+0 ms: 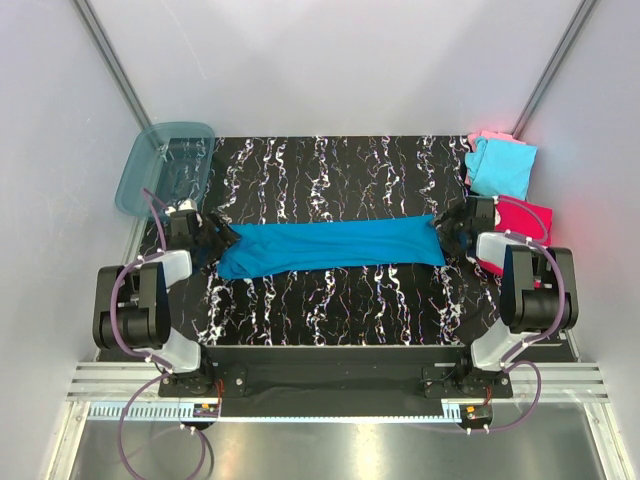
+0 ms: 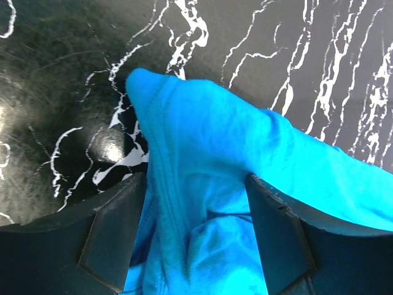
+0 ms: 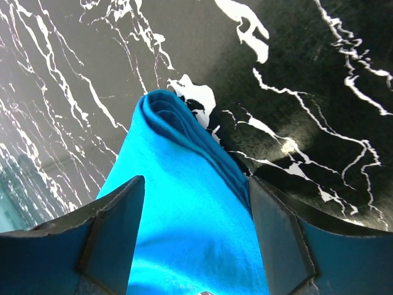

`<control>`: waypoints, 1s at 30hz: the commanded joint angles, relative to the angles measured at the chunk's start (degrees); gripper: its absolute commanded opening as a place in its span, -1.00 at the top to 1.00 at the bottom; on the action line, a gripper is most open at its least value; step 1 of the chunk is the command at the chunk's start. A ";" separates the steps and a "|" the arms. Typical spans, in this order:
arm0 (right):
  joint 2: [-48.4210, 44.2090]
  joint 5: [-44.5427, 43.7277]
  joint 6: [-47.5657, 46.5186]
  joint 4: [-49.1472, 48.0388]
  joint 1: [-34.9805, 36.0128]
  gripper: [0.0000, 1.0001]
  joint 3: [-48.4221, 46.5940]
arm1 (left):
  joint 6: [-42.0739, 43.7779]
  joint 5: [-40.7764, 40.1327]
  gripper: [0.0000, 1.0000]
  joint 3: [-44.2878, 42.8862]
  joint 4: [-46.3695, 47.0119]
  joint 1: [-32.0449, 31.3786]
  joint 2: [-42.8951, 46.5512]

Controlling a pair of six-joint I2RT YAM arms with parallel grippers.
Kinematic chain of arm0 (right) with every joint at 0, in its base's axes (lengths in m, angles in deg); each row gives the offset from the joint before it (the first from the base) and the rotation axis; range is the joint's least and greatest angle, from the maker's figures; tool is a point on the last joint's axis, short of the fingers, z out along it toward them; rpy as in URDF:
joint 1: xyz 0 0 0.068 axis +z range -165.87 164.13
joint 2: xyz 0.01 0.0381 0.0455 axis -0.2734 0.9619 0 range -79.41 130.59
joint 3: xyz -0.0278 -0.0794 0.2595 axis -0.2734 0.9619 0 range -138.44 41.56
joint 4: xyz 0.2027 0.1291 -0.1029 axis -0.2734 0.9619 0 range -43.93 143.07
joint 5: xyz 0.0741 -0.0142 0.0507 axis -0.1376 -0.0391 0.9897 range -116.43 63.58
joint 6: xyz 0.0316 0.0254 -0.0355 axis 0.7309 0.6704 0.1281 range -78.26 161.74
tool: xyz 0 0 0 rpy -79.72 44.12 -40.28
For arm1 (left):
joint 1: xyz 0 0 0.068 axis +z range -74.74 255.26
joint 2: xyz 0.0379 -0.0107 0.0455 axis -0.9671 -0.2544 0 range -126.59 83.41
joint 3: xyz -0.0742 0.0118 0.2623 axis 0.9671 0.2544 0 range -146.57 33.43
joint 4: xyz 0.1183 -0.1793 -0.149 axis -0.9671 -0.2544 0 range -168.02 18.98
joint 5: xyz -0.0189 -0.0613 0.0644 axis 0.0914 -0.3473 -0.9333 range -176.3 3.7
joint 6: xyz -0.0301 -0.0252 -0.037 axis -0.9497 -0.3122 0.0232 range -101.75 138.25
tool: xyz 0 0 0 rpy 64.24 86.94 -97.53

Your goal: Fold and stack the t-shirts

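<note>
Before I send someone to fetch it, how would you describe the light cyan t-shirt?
On the black marbled table, look to the far right corner, where a small heap of shirts lies. The light cyan t-shirt sits on top of a pale pink shirt. It is paler than the long teal-blue shirt stretched across the middle, and farther back than the magenta shirt.

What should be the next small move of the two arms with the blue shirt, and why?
Probably close both jaws: the left gripper and right gripper stand open astride the ends of the teal-blue t-shirt, a long strip not yet folded short.
</note>
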 commanded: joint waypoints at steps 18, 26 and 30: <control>-0.46 3.71 -1.33 12.10 -0.14 -0.01 -3.92 | -1.16 5.46 0.30 -0.99 0.43 -1.98 -1.42; -7.55 3.12 0.42 11.49 -0.06 1.00 2.75 | -3.26 6.52 0.83 -2.92 0.08 -2.86 -1.68; -14.07 2.22 -0.54 12.01 -0.06 1.00 6.88 | -4.67 5.99 1.00 -6.78 -2.28 -4.44 -2.82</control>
